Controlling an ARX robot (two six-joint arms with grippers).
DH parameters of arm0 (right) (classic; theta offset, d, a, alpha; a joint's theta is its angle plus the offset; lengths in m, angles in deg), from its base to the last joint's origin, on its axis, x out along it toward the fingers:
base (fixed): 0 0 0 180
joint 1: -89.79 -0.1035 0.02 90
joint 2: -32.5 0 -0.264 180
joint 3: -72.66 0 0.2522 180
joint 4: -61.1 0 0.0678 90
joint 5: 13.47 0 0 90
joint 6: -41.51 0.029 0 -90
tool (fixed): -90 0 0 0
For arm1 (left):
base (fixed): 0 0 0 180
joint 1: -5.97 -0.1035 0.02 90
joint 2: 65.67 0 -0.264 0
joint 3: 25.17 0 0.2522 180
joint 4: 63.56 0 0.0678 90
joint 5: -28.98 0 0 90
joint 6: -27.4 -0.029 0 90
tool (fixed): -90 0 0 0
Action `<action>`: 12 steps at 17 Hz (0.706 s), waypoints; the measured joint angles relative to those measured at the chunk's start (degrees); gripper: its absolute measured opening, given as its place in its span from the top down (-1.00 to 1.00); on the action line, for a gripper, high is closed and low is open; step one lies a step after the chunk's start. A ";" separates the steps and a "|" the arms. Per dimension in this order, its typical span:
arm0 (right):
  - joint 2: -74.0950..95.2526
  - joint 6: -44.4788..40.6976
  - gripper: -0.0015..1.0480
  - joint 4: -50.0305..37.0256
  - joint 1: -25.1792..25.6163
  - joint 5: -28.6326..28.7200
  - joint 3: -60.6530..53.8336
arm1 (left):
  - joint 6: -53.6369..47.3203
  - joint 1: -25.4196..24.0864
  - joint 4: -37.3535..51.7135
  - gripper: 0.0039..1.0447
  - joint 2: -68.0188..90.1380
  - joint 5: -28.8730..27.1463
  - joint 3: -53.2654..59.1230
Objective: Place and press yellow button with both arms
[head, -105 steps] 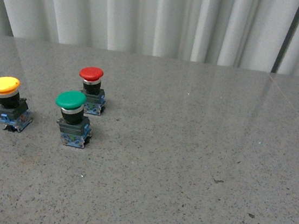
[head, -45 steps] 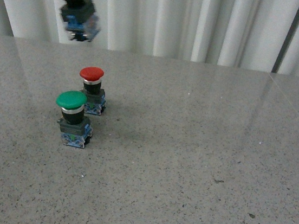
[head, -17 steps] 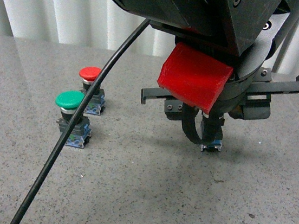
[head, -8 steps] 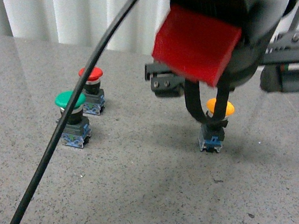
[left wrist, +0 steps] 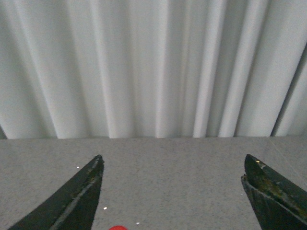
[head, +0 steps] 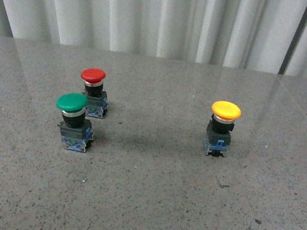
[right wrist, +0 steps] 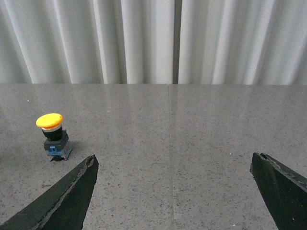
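Upright yellow button point(head: 223, 129) well apart from green button point(head: 72, 122), red button point(head: 93, 92); end effectors point(left wrist: 173, 159) point(right wrist: 175, 157) both spread.

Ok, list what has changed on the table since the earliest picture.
The yellow button was picked up from the left of the table, carried right and set upright right of centre. It has been let go: the arm has left the front view, and the left tool and right tool are open and empty. The green button and red button stayed put.
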 joint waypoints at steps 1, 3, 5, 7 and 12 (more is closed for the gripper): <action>0.00 0.00 -0.87 0.02 0.00 -0.02 0.02 | 0.00 -3.89 2.08 -0.43 -7.56 2.43 8.26; 0.00 0.00 -0.87 0.02 0.00 -0.02 0.00 | 0.00 -9.94 3.76 -0.15 -16.81 6.86 17.86; 0.00 0.00 -0.87 0.02 0.00 -0.02 0.00 | 0.04 -12.70 4.70 -0.01 -20.35 8.26 21.77; 0.00 0.00 -0.87 0.00 0.00 -0.02 0.00 | 0.04 -15.30 5.31 0.20 -23.98 10.32 26.45; 0.00 0.00 -0.87 0.02 0.00 -0.04 0.02 | -0.02 -19.61 5.75 0.79 -29.16 17.27 35.89</action>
